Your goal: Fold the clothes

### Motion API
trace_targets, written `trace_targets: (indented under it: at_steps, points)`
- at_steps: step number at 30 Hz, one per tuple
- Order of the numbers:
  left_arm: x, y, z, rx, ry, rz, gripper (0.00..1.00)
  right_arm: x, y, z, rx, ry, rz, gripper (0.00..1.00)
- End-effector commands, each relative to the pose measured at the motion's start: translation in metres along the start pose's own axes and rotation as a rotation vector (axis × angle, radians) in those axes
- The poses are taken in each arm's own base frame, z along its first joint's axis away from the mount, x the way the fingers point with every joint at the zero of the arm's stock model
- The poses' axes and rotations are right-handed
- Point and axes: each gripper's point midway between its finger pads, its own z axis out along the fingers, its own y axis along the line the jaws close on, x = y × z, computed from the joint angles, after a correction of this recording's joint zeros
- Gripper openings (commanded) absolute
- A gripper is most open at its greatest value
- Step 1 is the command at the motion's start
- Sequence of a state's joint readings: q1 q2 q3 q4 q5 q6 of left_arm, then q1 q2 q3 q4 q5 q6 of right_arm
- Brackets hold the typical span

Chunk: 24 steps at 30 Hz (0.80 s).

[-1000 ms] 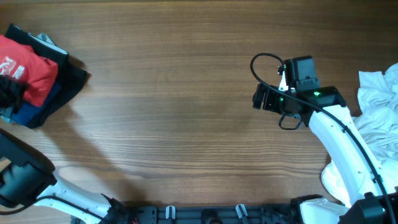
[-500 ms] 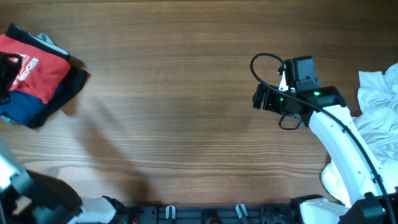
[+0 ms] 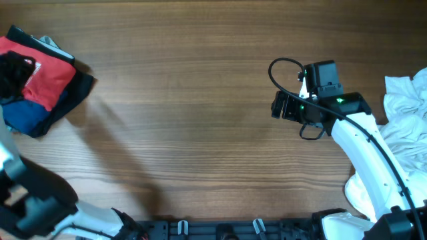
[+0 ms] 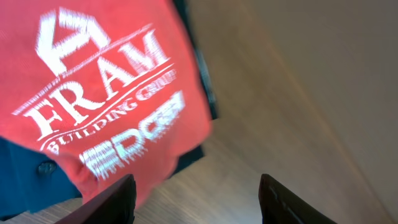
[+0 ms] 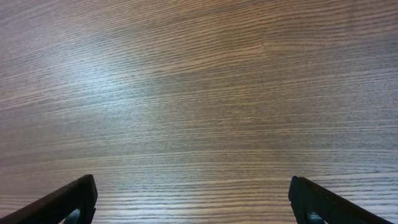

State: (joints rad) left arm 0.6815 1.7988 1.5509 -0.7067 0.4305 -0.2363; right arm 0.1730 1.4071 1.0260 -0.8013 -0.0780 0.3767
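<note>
Brown wood-grain tabletop point(image 3: 187, 100) beneath both arms; at its far-left edge, a small pile of cloth, with the red T-shirt point(image 3: 53, 80) on top, a blue garment point(image 3: 23, 117) under its near side and a black one point(image 3: 77, 90) spread out beneath on the right; at the far-right edge, well apart from that pile, a crumpled heap of white cloth point(image 3: 407, 110).

Left hand point(image 3: 15, 70) as a dark shape over the left part of the T-shirt, with its arm reaching in from the lower-left corner of the overhead view; well above the fabric, not touching it. From the left wrist, left hand point(image 4: 196, 199) with fingers point(image 4: 109, 202) spread wide apart and nothing gripped between them; one tip over the lower edge of the red T-shirt point(image 4: 112, 81), the other over bare wood; white lettering "FRAM BUILDING GROUP" and a logo tilted across the chest; a strip of blue at the lower left.

Right hand point(image 3: 283, 105) right of the tabletop's middle, pointing left, at the end of the white right arm point(image 3: 367, 147) rising from the lower-right corner. From the right wrist, right hand point(image 5: 193, 202) with fingers point(image 5: 68, 199) set far apart at the frame's lower corners, over bare wood, holding nothing.
</note>
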Motion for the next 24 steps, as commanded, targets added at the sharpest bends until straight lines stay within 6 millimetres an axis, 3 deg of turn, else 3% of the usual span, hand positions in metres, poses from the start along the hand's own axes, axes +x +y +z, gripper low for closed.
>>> trace_targets:
  at_steps: [1,6,11,16,20,24]
  points:
    - [0.018,0.031,0.04,-0.045,0.096,-0.032,0.64,0.001,0.0,-0.001,-0.006,0.005,-0.005,1.0]
    - [0.033,0.075,0.062,-0.116,0.165,-0.109,0.65,0.004,-0.001,-0.001,0.0,0.017,-0.005,0.99]
    - [0.034,0.087,0.064,-0.122,0.173,-0.139,0.65,0.003,-0.001,-0.001,-0.002,0.014,-0.005,1.0]
    - [0.026,0.051,0.049,0.028,0.156,-0.126,0.65,0.003,-0.001,-0.001,-0.001,0.014,-0.005,1.0]
    - [0.009,0.024,0.004,0.053,0.073,-0.079,0.68,0.003,-0.001,-0.001,-0.002,0.015,-0.005,0.99]
    - [-0.004,-0.029,-0.058,0.132,-0.05,0.023,0.73,0.002,-0.001,-0.001,-0.004,0.008,-0.006,1.0]
